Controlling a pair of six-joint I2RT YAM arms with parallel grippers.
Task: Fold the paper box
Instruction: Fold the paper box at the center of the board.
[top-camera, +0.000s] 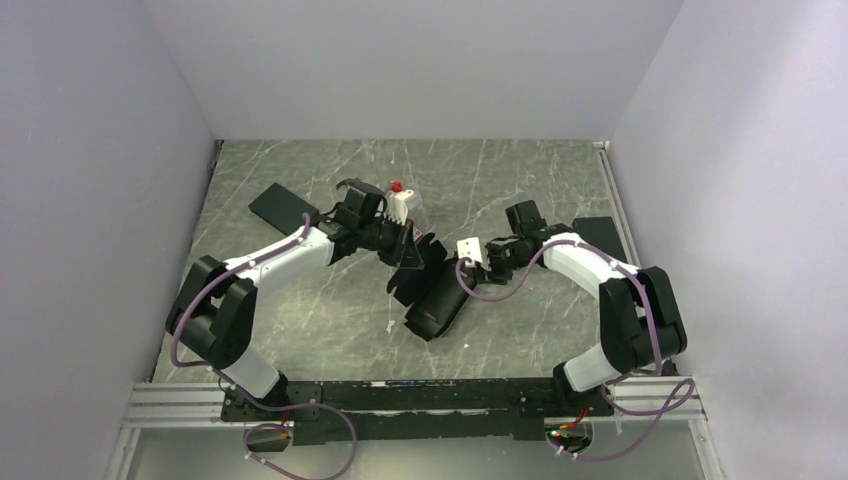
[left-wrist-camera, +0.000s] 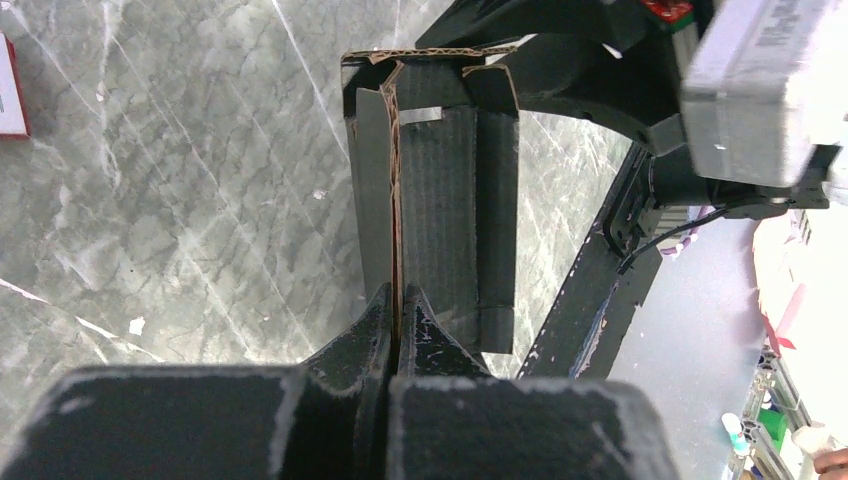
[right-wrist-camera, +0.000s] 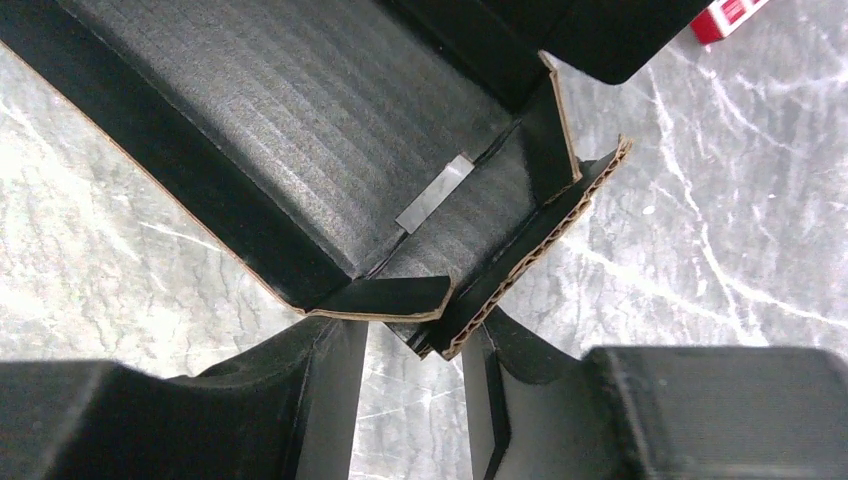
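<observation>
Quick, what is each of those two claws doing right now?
Left gripper: closed, pinching an edge of the paper box.
Right gripper: open, jaws either side of a box corner, not clamped.

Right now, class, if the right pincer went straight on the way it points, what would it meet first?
The paper box: its corrugated corner flap sits at the mouth of the right pincer, between the open jaws, though exact depth is hard to judge.

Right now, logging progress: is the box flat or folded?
Partly folded: the box has a wall creased upright and corner flaps bent inward, not closed.
</observation>
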